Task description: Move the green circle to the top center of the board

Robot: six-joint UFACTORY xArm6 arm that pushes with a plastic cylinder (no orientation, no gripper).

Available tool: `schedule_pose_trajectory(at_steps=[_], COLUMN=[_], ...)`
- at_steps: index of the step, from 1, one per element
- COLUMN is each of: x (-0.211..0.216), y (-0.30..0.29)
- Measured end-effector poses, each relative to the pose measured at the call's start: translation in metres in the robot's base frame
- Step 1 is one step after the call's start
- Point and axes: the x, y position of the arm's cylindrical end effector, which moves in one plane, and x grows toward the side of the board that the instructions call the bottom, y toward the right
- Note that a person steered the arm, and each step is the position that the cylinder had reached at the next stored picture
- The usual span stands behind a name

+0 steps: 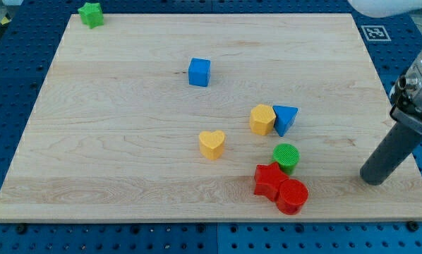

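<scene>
The green circle (286, 156) is a round ribbed block at the view's lower right, just above a red star (269, 180) and a red cylinder (292, 196), which touch each other. My tip (372, 179) rests on the board well to the right of the green circle, apart from every block, at about the red star's height. The dark rod slants up to the right edge of the view.
A yellow hexagon (262, 119) and a blue triangle (285, 118) touch above the green circle. A yellow heart (212, 144) lies left of it. A blue cube (200, 72) sits upper centre. A green star (91, 15) is at the top left corner of the wooden board (112, 141).
</scene>
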Motion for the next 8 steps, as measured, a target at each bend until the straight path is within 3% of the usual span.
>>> schedule_pose_trajectory(at_steps=[3, 5, 8], x=[-0.003, -0.044, -0.042], y=[-0.088, -0.123, -0.157])
